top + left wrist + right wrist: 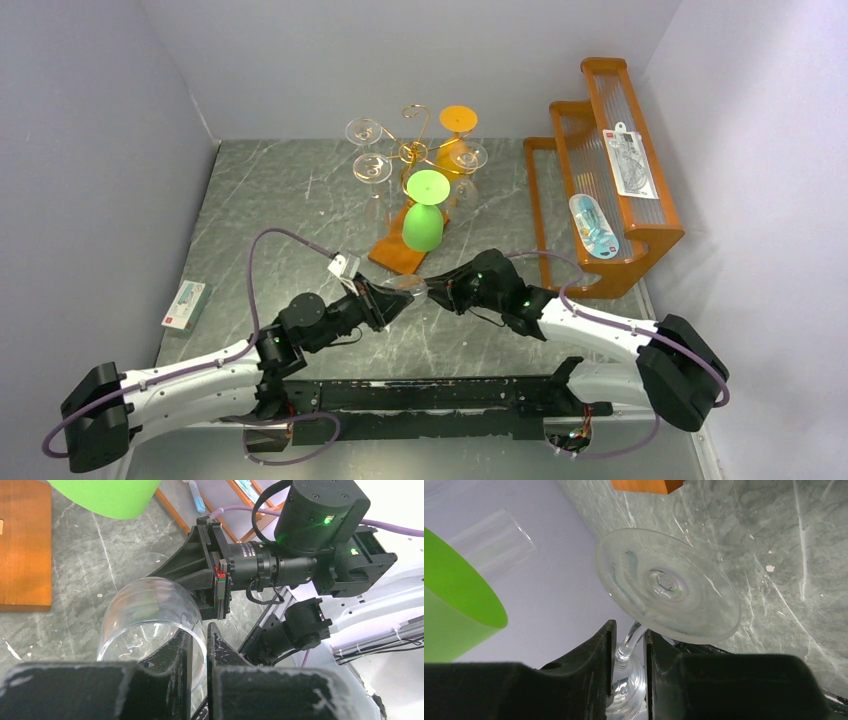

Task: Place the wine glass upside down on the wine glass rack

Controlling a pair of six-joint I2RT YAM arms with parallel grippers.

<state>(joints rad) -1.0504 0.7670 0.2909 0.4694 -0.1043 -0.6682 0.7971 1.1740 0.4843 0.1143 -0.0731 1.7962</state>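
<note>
- Glass, clear and stemmed: the wine glass [669, 586] is held off the tabletop between the two arms. It lies roughly on its side, near the front end of the rack's base.
- The right pincer [630, 629] is clenched on the thin stem, just behind the round foot.
- The left pincer [200, 632] is closed to a narrow slit, grasping the bowl's wall at the rim.
- Both arms stretch forward and inward, with their wrists meeting nose to nose over mid-tabletop.
- Behind them stands the copper-gold wire wine glass rack [420, 150] on its orange-brown wooden base. It carries several clear glasses and an upside-down green goblet [424, 225].
- The grey marbled tabletop [260, 200] also bears an orange stepped wooden shelf [600, 170] at the right and a small white box [185, 305] at the left edge.
- Plain pale walls [100, 120] enclose it.
</note>
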